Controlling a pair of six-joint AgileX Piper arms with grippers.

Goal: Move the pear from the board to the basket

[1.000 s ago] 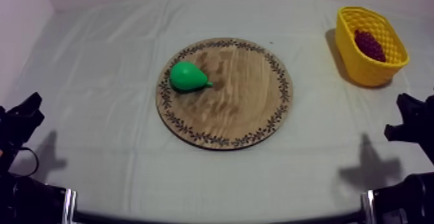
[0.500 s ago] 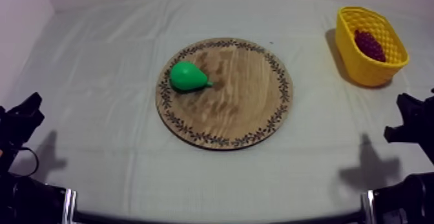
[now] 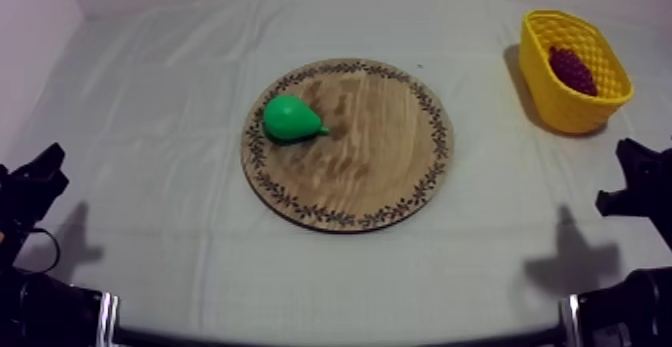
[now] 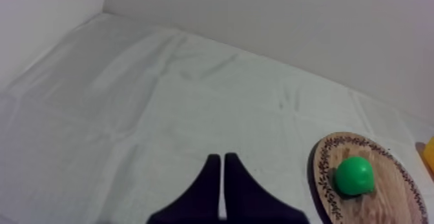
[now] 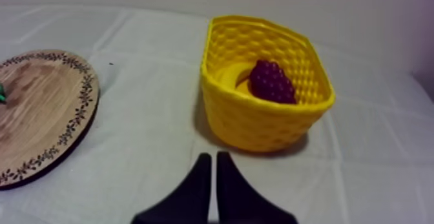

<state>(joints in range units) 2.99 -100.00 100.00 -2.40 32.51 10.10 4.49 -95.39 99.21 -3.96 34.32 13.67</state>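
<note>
Green toy pear [image 3: 291, 118] lies on the left half of the round wooden board [image 3: 380, 171], long axis across the desk [image 3: 150, 81], stem pointing right. It sits forward-right of my left end effector [image 4: 222, 159], the nearer one. That and my right end effector [image 5: 213, 157] are both narrow and empty. Yellow basket [image 3: 560, 106] is far right.

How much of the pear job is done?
Nothing is done yet: the pear lies on the wooden board. Nothing is in hand either: the left gripper and the right gripper are both shut on nothing, away from the pear. All is left: grasp the pear and carry it to the yellow basket, where a bunch of grapes sits.
</note>
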